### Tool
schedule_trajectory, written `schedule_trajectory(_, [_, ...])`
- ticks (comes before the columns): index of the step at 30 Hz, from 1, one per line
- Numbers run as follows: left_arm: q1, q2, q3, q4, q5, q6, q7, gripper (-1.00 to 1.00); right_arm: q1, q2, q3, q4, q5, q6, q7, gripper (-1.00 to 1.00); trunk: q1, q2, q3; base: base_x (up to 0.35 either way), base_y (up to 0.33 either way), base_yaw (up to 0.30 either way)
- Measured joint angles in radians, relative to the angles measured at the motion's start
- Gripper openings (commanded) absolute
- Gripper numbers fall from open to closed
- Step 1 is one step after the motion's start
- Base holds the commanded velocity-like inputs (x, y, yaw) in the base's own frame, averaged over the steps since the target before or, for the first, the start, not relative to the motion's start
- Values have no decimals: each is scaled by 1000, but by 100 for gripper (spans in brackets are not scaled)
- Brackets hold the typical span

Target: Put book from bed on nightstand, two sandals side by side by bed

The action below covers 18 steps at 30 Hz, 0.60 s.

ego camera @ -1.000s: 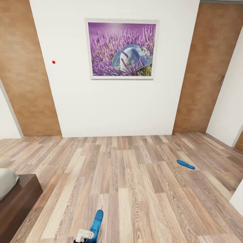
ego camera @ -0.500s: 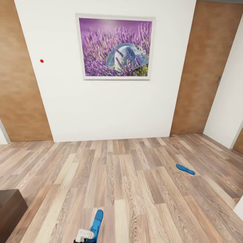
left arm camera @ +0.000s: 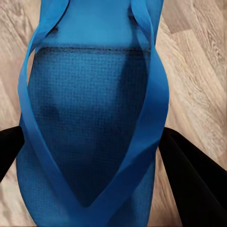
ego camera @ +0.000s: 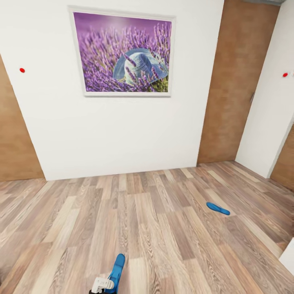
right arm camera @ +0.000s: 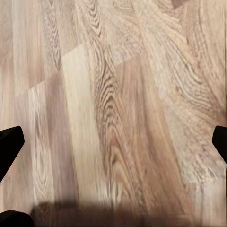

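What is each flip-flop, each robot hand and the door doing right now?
Held sandal: gripped between the left gripper's fingers, off the floor.
Other sandal: lying flat on the wood floor, alone.
Left gripper: shut on the held sandal.
Right gripper: open, empty, above the floor.
Brown door: closed.

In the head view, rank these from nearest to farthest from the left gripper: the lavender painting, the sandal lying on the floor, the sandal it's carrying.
1. Held sandal, clamped in the left gripper at the bottom edge.
2. Loose sandal, flat on the floor to the right.
3. Lavender painting, up on the far white wall.
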Motion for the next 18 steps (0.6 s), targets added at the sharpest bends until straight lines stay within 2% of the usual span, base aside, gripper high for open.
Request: schedule_trajectory(18, [0, 0, 0, 0, 0, 0, -2, -100, 0, 0, 0, 0, 0, 0, -3, 100, 0, 0, 0, 326, 0, -16])
